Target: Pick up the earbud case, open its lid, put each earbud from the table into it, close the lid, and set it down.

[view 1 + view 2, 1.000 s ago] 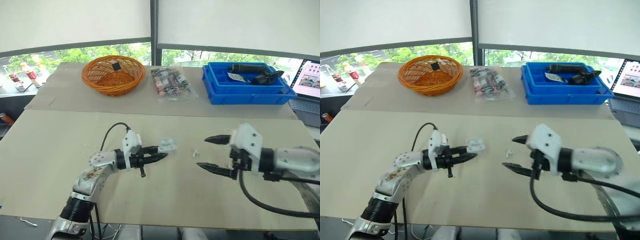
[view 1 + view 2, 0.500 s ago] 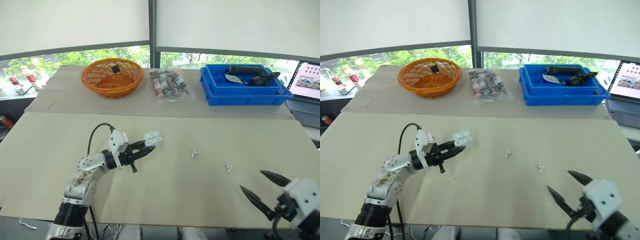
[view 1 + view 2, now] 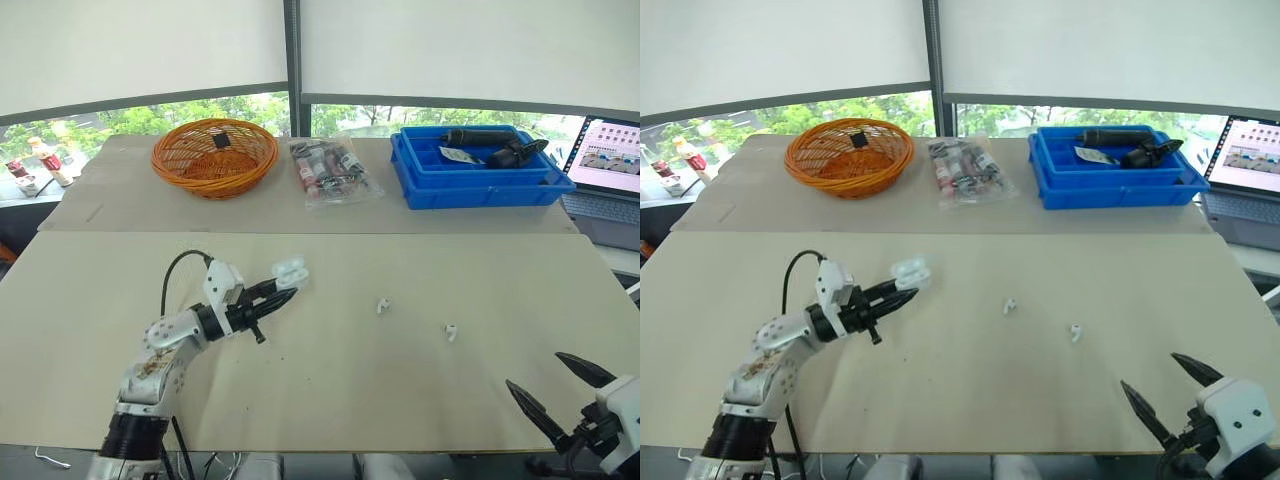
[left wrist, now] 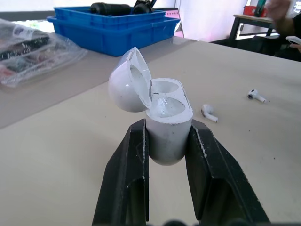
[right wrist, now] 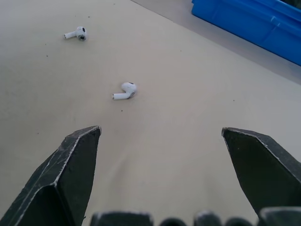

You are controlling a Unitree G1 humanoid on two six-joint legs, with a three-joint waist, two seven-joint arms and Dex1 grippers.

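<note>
Left claw [image 3: 287,292] grips the open case [image 3: 291,269]; the empty, wide-spread right claw [image 5: 160,132] should straddle the nearer earbud [image 5: 124,90] squarely, then pinch gently.

Robot arms, white and black
The left claw [image 3: 288,293] has black pointy fingers, a white block and a looping black cable [image 3: 186,253]; brown specks mark its silver arm [image 3: 158,352]. The right claw [image 3: 535,372], at 5 o'clock, has the same black fingers.
</note>
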